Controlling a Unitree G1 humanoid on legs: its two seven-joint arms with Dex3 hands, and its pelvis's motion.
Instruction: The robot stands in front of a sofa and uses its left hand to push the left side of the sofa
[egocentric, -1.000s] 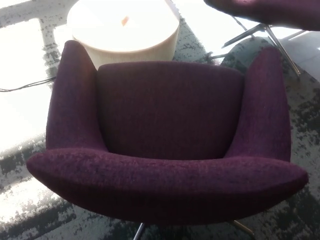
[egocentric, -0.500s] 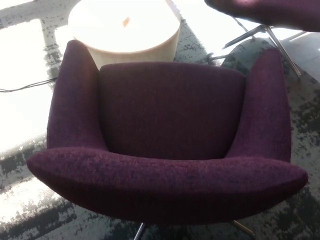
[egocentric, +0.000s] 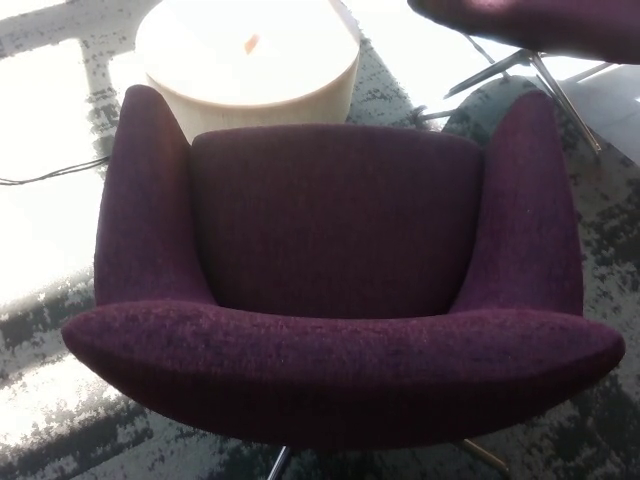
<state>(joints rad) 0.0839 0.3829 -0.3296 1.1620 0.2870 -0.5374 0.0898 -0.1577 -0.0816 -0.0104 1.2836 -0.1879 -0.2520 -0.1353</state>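
A purple sofa (egocentric: 340, 270) fills the middle of the head view, seen from above — its back runs along the bottom, its two arms reach up on either side of the seat. Neither hand shows, so their fingers cannot be told. Beyond the seat stands a round pale table (egocentric: 250, 60) with a small orange thing (egocentric: 251, 43) on top. A second purple seat (egocentric: 530, 22) on metal legs sits top right — a cable (egocentric: 45, 175) trails at left over the mottled carpet (egocentric: 610, 230).
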